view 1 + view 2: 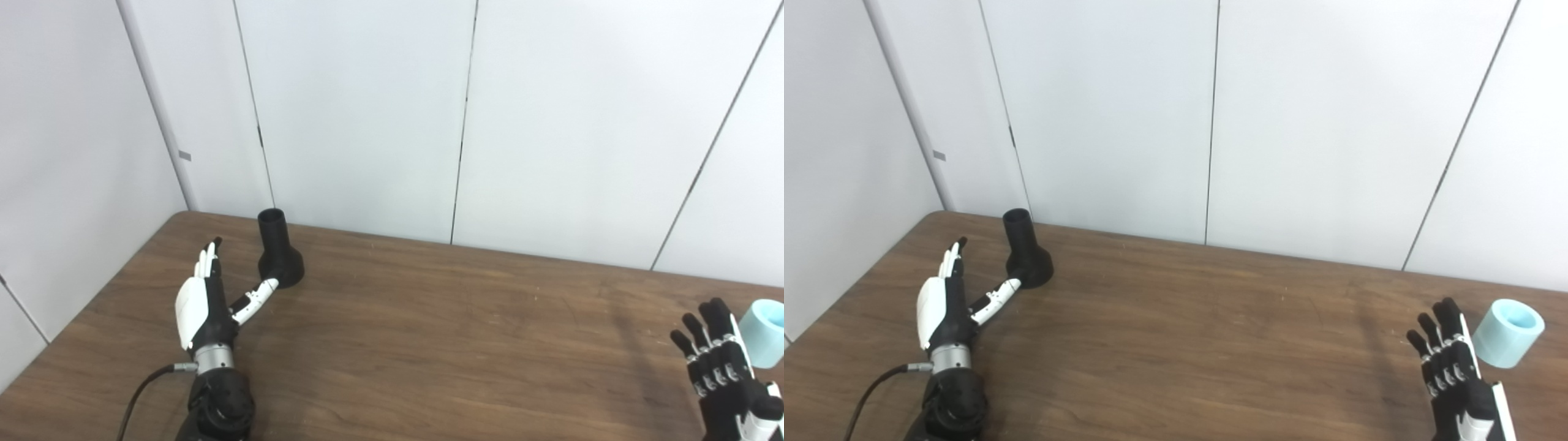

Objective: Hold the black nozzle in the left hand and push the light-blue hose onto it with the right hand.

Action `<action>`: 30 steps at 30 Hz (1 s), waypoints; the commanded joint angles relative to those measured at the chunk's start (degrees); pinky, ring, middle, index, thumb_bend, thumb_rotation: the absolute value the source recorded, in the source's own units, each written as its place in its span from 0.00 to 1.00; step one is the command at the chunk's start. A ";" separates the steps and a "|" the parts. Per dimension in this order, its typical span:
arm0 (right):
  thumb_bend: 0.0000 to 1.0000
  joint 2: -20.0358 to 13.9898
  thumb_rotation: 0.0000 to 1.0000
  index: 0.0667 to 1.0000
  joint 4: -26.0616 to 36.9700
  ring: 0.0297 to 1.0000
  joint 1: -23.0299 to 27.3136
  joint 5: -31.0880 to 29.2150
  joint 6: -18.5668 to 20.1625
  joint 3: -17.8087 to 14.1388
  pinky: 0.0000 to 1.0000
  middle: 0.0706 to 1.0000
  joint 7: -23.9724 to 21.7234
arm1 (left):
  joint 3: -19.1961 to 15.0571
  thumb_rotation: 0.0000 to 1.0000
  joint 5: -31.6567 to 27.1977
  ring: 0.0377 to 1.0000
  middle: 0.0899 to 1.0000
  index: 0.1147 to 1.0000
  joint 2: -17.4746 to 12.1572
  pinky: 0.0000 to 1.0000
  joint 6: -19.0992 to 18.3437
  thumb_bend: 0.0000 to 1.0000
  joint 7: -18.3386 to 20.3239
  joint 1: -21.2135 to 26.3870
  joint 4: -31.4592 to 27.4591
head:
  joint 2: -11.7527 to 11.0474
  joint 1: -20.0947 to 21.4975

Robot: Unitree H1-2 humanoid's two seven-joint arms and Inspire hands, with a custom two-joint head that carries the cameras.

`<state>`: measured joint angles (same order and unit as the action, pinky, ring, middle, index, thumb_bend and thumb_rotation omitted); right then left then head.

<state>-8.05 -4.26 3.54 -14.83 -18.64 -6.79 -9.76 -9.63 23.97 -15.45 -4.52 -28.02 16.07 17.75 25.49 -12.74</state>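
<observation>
White panels behind wood worktop [1182,318], nozzle [278,251] upright far left beside spread, empty left hand [205,303], hose [1510,332] near right edge just beside open, empty right hand [1454,373] — best closing fingers [208,257] round nozzle's neck, keeping it upright.

Two head cameras side by side look down across the table [429,318] toward the wall, sharing nearly everything

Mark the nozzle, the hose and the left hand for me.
nozzle [1028,260], right eye view, on its flared base.
hose [1507,335], right eye view, on its outer wall.
left hand [199,303], left eye view, on the back of the hand.
</observation>
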 commanded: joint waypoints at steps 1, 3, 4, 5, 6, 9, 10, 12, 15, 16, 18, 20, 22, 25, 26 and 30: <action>0.77 1.20 1.00 1.00 -5.18 0.98 -5.27 0.22 -0.05 0.45 0.93 1.00 -0.24 | 0.82 0.55 0.81 0.99 1.00 0.89 -1.02 1.00 0.28 0.71 -0.10 1.63 1.51 | 0.04 0.02; 0.77 1.16 1.00 1.00 -5.05 0.98 -5.32 0.33 -0.03 0.47 0.93 1.00 -0.23 | 1.26 0.55 0.90 0.99 1.00 0.88 -1.29 1.00 -0.04 0.71 0.14 1.76 2.16 | 0.09 0.10; 0.77 1.16 1.00 1.00 -4.99 0.98 -5.35 0.41 -0.04 0.46 0.93 1.00 -0.21 | 1.44 0.55 0.81 0.99 1.00 0.88 -1.41 1.00 -0.13 0.72 0.27 1.82 2.40 | 0.10 0.14; 0.77 1.16 1.00 1.00 -4.96 0.98 -5.38 0.51 -0.07 0.48 0.93 1.00 -0.19 | 1.61 0.55 0.78 0.99 1.00 0.88 -1.51 1.00 -0.26 0.72 0.40 1.89 2.57 | 0.12 0.20; 0.77 1.16 1.00 1.00 -4.90 0.98 -5.39 0.61 -0.08 0.49 0.93 1.00 -0.18 | 1.75 0.54 0.78 0.99 1.00 0.88 -1.61 1.00 -0.31 0.72 0.50 2.01 2.79 | 0.12 0.20; 0.77 1.21 1.00 1.00 -4.66 0.98 -5.45 0.74 -0.05 0.55 0.93 1.00 -0.15 | 2.01 0.54 0.92 0.99 1.00 0.87 -1.94 1.00 -0.41 0.73 0.62 2.41 3.35 | 0.25 0.36; 0.77 1.25 1.00 1.00 -4.48 0.98 -5.49 0.78 0.02 0.58 0.93 1.00 -0.12 | 2.16 0.54 1.06 0.99 1.00 0.86 -2.15 1.00 -0.57 0.73 0.69 2.68 3.58 | 0.29 0.48; 0.77 1.33 1.00 1.00 -4.23 0.98 -5.57 0.84 0.09 0.64 0.92 1.00 -0.06 | 2.41 0.54 1.19 0.99 1.00 0.86 -2.47 1.00 -0.86 0.74 0.82 3.12 3.84 | 0.32 0.53; 0.77 1.41 1.00 1.00 -4.09 0.98 -5.55 1.05 0.17 0.73 0.92 1.00 0.07 | 3.08 0.54 1.29 0.99 1.00 0.86 -2.62 1.00 -1.32 0.74 1.10 3.71 3.98 | 0.35 0.65; 0.77 1.41 1.00 1.00 -4.02 0.98 -5.56 1.11 0.23 0.75 0.92 1.00 0.12 | 3.39 0.54 1.34 0.99 1.00 0.86 -2.59 1.00 -1.40 0.74 1.22 3.86 3.99 | 0.36 0.65; 0.77 1.39 1.00 1.00 -3.94 0.98 -5.59 1.17 0.33 0.75 0.92 1.00 0.16 | 3.82 0.54 1.41 0.99 1.00 0.86 -2.52 1.00 -1.48 0.74 1.38 3.99 3.91 | 0.38 0.64; 0.77 1.46 1.00 1.00 -3.89 0.98 -5.60 1.27 0.39 0.80 0.92 1.00 0.23 | 4.37 0.55 1.52 0.99 1.00 0.85 -2.42 1.00 -1.52 0.75 1.73 4.00 3.64 | 0.41 0.67; 0.76 1.52 1.00 1.00 -3.79 0.98 -5.61 1.32 0.48 0.85 0.92 1.00 0.29 | 4.74 0.55 1.54 0.99 0.99 0.84 -2.44 1.00 -1.46 0.75 1.95 4.08 3.62 | 0.41 0.72; 0.76 1.53 1.00 1.00 -3.50 0.98 -5.76 1.25 0.66 0.87 0.92 1.00 0.25 | 5.15 0.55 1.38 0.99 0.99 0.83 -2.72 1.00 -1.16 0.76 2.28 4.48 4.12 | 0.48 0.85; 0.76 1.52 1.00 1.00 -3.42 0.98 -5.81 1.21 0.70 0.87 0.91 1.00 0.23 | 5.22 0.55 1.28 0.99 0.99 0.83 -2.80 1.00 -1.09 0.76 2.36 4.56 4.18 | 0.57 0.92; 0.75 1.64 1.00 1.00 -2.94 0.97 -6.05 1.08 0.98 0.94 0.91 1.00 0.21 | 5.06 0.56 0.65 0.97 0.99 0.81 -3.75 1.00 -0.53 0.76 2.87 6.00 5.89 | 0.70 1.11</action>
<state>-8.16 -2.99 2.73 -13.71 -18.33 -6.71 -9.46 -4.65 24.18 -17.57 -6.21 -24.67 20.03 23.00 26.10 -11.60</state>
